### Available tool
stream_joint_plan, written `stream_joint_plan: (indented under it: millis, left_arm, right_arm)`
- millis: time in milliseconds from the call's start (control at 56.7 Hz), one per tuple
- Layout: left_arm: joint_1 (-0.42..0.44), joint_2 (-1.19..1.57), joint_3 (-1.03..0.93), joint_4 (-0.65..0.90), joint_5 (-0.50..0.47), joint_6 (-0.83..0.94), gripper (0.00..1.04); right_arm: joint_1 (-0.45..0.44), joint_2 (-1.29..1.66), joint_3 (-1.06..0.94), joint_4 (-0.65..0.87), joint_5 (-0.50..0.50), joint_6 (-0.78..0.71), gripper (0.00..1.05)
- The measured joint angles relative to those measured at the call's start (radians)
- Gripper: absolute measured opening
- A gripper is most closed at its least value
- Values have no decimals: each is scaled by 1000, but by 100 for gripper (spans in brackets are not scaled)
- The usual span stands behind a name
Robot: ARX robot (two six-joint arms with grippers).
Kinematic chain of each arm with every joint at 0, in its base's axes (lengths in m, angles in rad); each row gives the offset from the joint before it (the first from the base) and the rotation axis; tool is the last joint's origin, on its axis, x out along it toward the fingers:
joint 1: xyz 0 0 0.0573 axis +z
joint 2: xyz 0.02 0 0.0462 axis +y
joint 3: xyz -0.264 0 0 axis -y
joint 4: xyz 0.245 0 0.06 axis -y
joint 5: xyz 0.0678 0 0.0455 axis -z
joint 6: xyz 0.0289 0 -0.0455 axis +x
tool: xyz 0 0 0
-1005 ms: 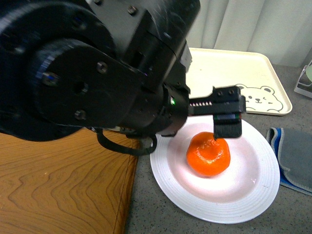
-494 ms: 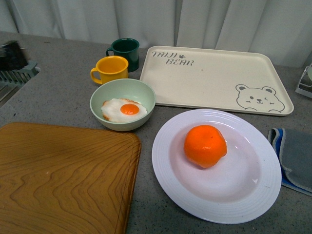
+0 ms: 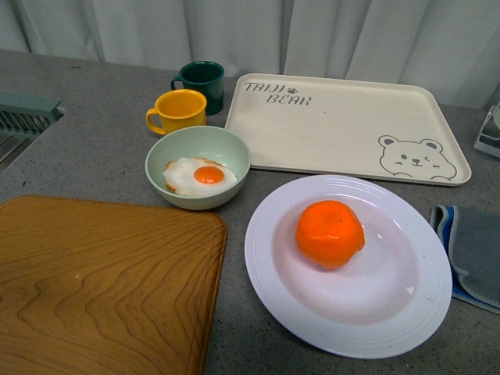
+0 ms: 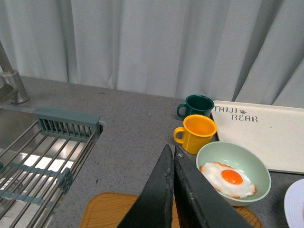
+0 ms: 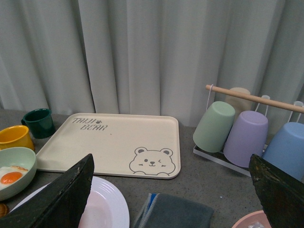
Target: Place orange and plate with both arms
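Note:
The orange [image 3: 330, 233] rests in the middle of the white plate [image 3: 273, 293], which lies on the grey counter at the front right. Neither gripper shows in the front view. In the left wrist view my left gripper [image 4: 172, 151] is shut and empty, high above the counter near the wooden board [image 4: 109, 213]; an edge of the plate [image 4: 295, 205] shows there. In the right wrist view my right gripper [image 5: 172, 164] is open wide and empty, raised off to the right of the plate. The orange is out of both wrist views.
A wooden board [image 3: 101, 289] lies front left. A green bowl [image 3: 197, 166] with a fried egg, a yellow mug [image 3: 179, 111] and a dark green mug [image 3: 201, 80] stand behind it. A cream bear-print tray [image 3: 344, 129] lies behind the plate, a grey cloth [image 3: 475, 254] to its right. A sink rack [image 4: 42, 156] and a cup rack [image 5: 247, 128] flank the scene.
Two seconds ago an arm filled the front view with its gripper right over the orange. It has drawn back out of view, leaving the orange on the plate.

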Motion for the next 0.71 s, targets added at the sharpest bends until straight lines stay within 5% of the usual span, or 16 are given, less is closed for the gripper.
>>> stream_joint_plan:
  millis: [229,705]
  left_arm:
    - [104,-187,-14,-161,99,1,4]
    - [107,-480,-14,-432,104,1,4]
  right_arm:
    - [0,0,0,0,0,0,95]
    - [0,0,0,0,0,0,95]
